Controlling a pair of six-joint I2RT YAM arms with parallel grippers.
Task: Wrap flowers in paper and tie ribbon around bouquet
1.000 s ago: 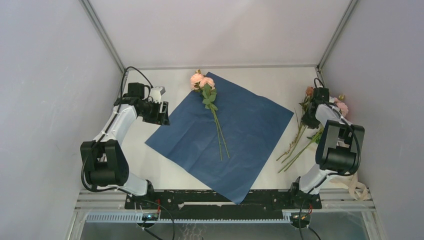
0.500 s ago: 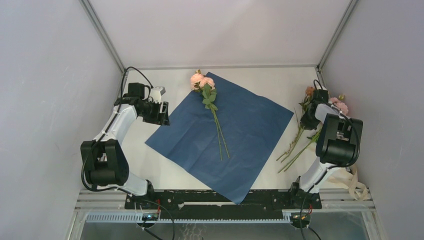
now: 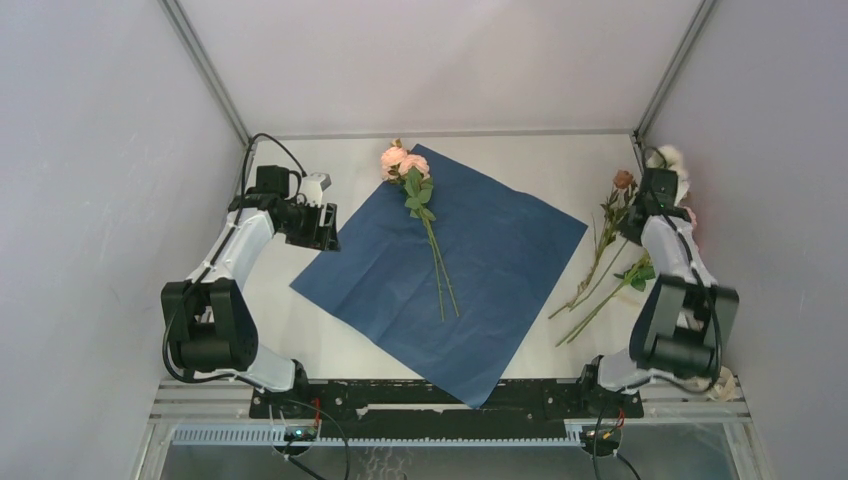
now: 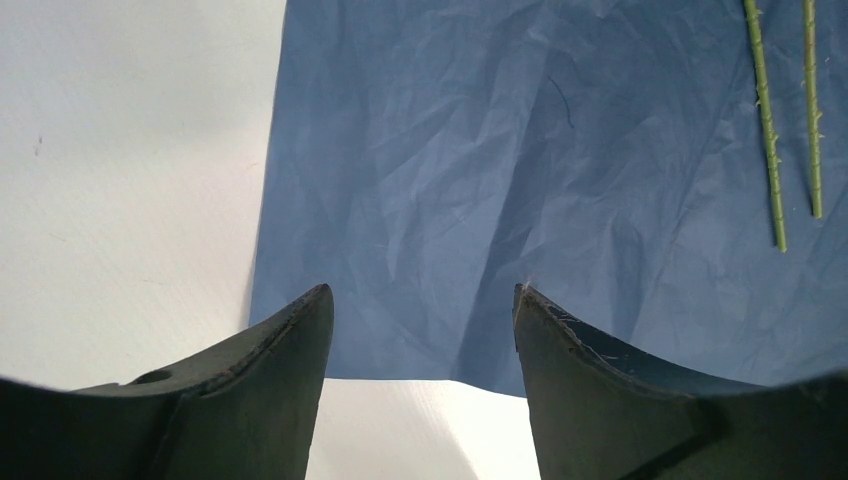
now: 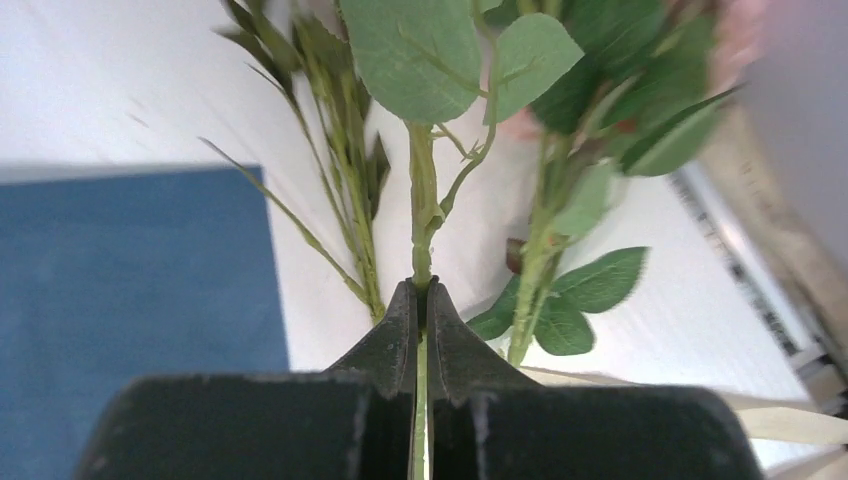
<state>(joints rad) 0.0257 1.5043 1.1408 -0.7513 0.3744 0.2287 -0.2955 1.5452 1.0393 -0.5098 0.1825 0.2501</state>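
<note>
Grey walls close in a white table (image 3: 520,160), and the paper (image 3: 500,260) lies flat in its middle, navy side up, turned like a diamond with one corner hanging over the near edge. Two flowers (image 3: 405,165) rest on it, pink blooms at the far corner, thin stems running down toward the centre.

At the left corner of the sheet, the left gripper (image 4: 421,292) hangs over the paper with its jaws wide apart and nothing between them; the creased blue sheet and a strip of bare table show through the gap.

By the right wall, more loose flowers (image 3: 600,270) lie on the bare table just off the paper's right corner, stems pointing toward the near edge. The right gripper (image 5: 421,295) is there, jaws pinched tight on one green stem (image 5: 422,210) just below its leaves. Other leafy stems stand beside it, and a blurred pink bloom shows behind. The ribbon (image 5: 790,420) trails across the table near the front rail, behind the fingers in the wrist view.
</note>
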